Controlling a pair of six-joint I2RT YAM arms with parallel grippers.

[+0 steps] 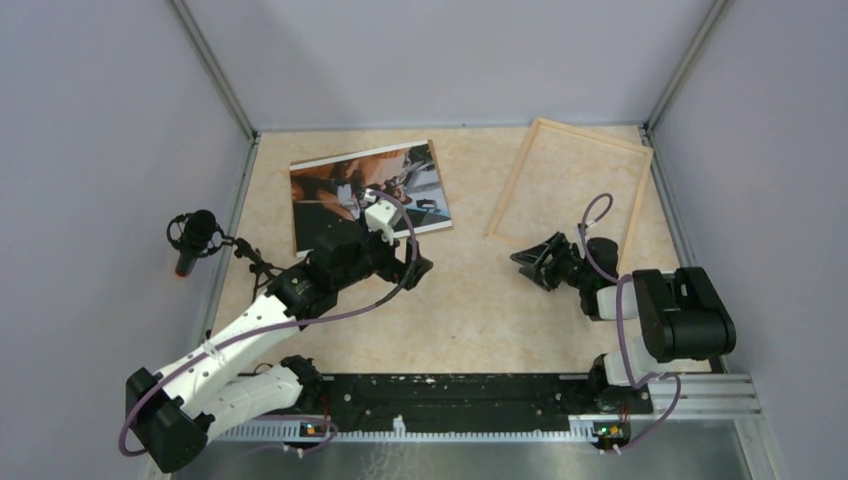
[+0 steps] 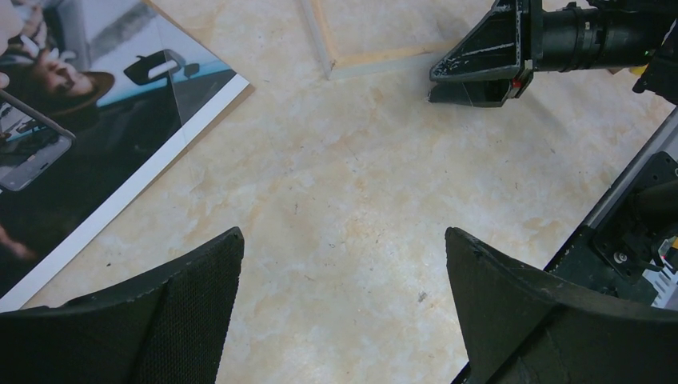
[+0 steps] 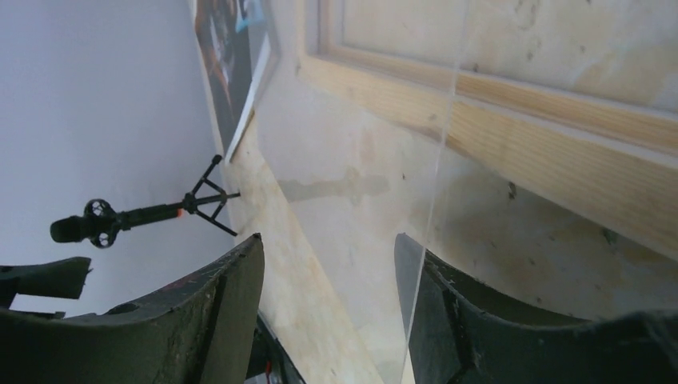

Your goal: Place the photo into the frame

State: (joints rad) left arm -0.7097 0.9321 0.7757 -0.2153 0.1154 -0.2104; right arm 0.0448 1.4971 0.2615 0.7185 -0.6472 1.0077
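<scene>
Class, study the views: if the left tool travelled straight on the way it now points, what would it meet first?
Probably the bare tabletop, between the photo and the frame; the left tool angles downward, though depth is uncertain.

A: Where's the photo (image 1: 368, 197)?
B: Flat on the worktop (image 1: 470, 320), far left. The frame (image 1: 570, 185) lies far right, well apart from it.
A: And the arms?
B: The left pincer (image 1: 418, 266) sits just before the photo; the right pincer (image 1: 528, 260) sits just before the frame's near end.
</scene>
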